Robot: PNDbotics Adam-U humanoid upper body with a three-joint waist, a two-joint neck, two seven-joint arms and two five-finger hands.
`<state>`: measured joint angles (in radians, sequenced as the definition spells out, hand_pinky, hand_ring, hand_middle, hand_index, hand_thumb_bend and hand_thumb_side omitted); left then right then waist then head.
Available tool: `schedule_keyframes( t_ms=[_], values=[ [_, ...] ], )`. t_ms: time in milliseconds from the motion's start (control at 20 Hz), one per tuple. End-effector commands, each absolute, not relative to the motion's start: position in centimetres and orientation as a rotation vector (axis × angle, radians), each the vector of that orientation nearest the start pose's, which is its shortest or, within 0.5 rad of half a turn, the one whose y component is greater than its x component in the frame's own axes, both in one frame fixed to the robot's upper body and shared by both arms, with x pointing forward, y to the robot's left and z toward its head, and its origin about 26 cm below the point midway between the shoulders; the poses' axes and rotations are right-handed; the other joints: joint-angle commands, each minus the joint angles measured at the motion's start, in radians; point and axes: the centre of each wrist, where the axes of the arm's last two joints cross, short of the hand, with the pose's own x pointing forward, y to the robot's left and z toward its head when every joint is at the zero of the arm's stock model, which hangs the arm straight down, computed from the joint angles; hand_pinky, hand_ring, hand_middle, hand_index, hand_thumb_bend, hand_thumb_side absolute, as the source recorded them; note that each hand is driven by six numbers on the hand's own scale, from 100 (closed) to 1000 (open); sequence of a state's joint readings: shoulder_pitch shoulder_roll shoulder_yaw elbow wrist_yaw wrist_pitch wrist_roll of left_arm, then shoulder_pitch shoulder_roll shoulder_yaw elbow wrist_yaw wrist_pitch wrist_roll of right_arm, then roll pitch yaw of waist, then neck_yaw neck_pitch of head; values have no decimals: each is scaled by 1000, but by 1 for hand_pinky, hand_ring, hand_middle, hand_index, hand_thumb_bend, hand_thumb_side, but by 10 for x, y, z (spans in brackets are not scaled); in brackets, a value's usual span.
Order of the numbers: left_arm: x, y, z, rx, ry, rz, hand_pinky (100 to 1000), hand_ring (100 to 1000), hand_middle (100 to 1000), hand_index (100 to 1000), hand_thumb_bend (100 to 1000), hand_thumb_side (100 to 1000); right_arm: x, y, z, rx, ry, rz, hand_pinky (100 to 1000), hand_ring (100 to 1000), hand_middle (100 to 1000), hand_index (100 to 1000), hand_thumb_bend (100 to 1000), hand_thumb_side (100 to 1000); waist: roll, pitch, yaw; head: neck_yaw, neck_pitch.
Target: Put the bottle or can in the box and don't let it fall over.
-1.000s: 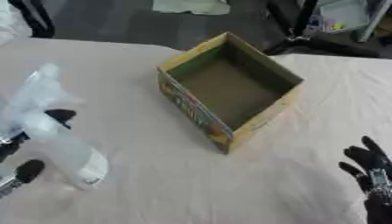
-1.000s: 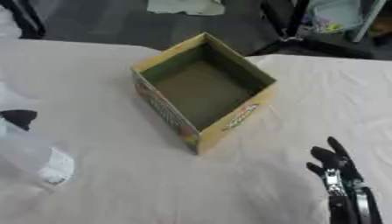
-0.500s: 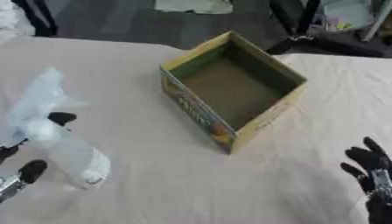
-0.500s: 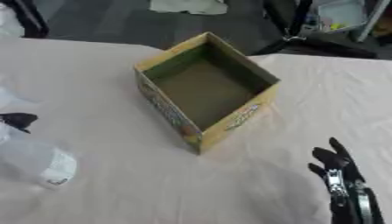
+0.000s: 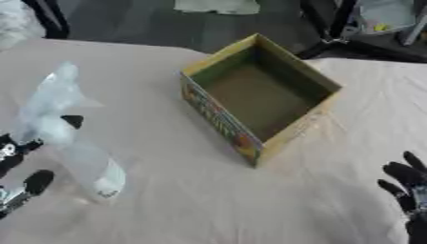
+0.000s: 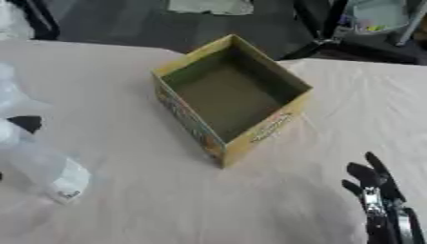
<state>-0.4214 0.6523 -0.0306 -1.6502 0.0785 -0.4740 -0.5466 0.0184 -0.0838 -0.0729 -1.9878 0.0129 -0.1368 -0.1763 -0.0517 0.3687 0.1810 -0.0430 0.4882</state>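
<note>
A clear plastic bottle with a white label near its base is tilted at the left, its top pointing up and away. My left hand is at the lower left edge with its black fingers and thumb open round the bottle. The open cardboard box with yellow rims and a printed side stands in the middle of the table, to the right of the bottle, and holds nothing. My right hand rests open at the lower right corner, fingers up, apart from the box.
A pale cloth covers the table. Beyond its far edge lie a dark floor, chair legs and a light rag. Bare cloth lies between the bottle and the box.
The bottle and my left hand have hardly moved. The box and my right hand stay as they were.
</note>
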Motion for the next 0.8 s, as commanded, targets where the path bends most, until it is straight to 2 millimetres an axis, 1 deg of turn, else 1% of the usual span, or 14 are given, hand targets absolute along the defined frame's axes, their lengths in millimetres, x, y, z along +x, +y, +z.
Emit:
schedule_keyframes(
  t_ms=[50,500,800],
  values=[
    [350,343,218,142,-2178,-1331,1000,1000,983,903,181,699,257,-271,103,-253,-2126,-126,817,876,1000,749,100,782,5,-17,0,4,-16],
    [354,328,221,214,-2182,-1290,1000,1000,963,887,170,695,257,-270,103,-250,-2123,-126,817,875,1000,749,100,786,4,-16,0,4,-20],
    [357,317,220,224,-2172,-1278,1000,1000,958,882,171,695,257,-270,104,-248,-2121,-128,818,875,1000,749,100,790,3,-15,2,5,-19]
  ],
)
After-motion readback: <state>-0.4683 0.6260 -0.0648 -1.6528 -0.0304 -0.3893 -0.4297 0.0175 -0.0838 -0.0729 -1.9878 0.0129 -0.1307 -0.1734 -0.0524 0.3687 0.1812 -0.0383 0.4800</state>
